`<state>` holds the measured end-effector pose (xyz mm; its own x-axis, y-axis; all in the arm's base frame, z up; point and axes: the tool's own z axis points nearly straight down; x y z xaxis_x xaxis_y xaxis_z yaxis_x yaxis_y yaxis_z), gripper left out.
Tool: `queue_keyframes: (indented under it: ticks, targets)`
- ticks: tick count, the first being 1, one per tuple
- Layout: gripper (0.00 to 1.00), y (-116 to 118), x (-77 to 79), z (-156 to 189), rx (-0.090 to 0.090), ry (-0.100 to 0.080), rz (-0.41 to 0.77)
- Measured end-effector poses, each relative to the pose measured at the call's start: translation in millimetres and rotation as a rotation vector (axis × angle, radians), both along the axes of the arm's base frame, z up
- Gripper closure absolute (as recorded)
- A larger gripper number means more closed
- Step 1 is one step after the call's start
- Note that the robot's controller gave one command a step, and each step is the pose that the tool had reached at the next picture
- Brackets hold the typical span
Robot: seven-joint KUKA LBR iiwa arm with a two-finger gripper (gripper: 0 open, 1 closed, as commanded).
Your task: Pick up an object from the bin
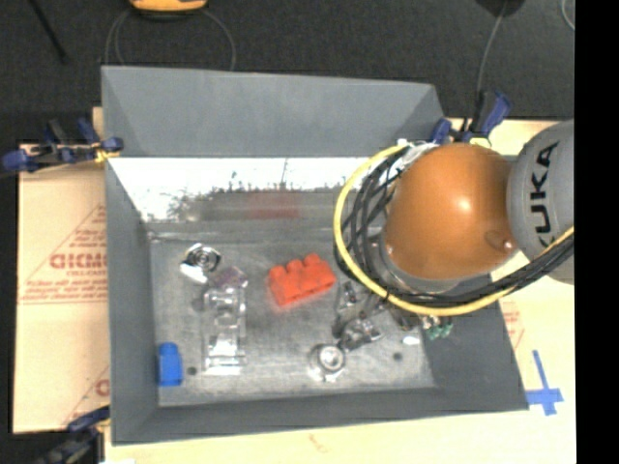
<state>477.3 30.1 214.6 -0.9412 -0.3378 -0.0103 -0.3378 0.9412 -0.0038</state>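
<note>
My gripper reaches down from under the orange dome to the bin floor at centre right; its metal fingers are partly hidden. Just below and left of it lies a small round silver metal piece. An orange-red toy building block lies up and to the left of the gripper, apart from it. Nothing shows between the fingers.
A clear plastic object lies at the left centre, with a small shiny silver thing above it. A small blue block sits near the front left corner. A small green item lies under the arm on the right.
</note>
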Motion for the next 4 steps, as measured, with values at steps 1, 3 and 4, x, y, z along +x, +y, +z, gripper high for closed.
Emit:
queue_keyframes:
  ticks: [1,3,4]
  targets:
    - [0.00,1,-1.7,-4,0.002,0.009,-0.001]
    - [0.00,-36,27.4,-143,0.004,-0.002,-0.028]
    - [0.00,-12,5.9,-140,0.000,-0.013,-0.011]
